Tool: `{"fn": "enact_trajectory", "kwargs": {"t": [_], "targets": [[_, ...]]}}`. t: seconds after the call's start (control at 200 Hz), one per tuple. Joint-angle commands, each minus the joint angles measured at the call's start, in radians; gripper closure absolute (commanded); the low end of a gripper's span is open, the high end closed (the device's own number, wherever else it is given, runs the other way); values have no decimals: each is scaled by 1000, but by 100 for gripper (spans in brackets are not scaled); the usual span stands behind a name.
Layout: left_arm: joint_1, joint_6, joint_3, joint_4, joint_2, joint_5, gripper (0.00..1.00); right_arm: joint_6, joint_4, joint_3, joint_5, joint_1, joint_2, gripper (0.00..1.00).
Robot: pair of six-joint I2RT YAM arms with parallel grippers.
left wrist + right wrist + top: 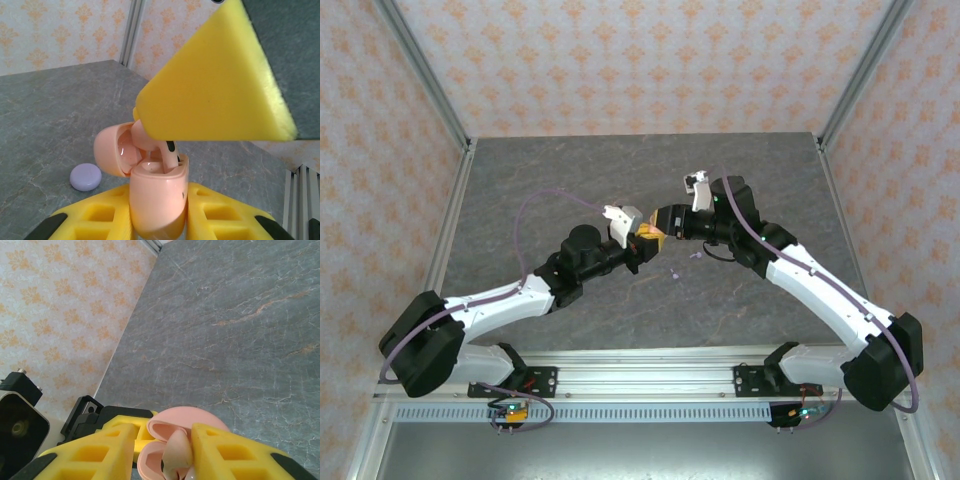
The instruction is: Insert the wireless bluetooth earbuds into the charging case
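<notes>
1. Presently clamps the open salmon-pink charging case upright in the left gripper, above mid-table.
2. Pinches a salmon-pink earbud in the right gripper, stem lowered into the case mouth.
3. Locates two lavender earbuds loose on the table, just near-right of both grippers.

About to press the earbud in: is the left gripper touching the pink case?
Touching. The left wrist view shows the pink case wedged between both yellow fingers of the left gripper, no gap either side. The right gripper holds the pink earbud.
</notes>
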Motion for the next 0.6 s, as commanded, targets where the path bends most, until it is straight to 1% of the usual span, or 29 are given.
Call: {"fn": "enact_trajectory", "kwargs": {"t": [0.0,0.09,0.22,0.305,0.45,0.576,0.596], "targets": [[-11,24,38,4,-25,27,75,-29,-19,46,-46,17,-13,65],[-10,23,44,-5,-26,26,76,-38,-39,54,-38,20,-11,65],[-11,24,48,-16,-24,22,75,-43,-53,59,-10,20,-18,61],[-10,24,47,-17,-24,24,76,-44,-76,63,46,22,-21,56],[-10,27,47,-26,-28,26,76,-51,-105,71,99,22,-21,54],[-11,32,47,-34,-31,24,76,-51,-110,71,105,21,-21,54],[-10,32,47,-35,-30,23,76,-52,-110,71,103,21,-47,54]]}}
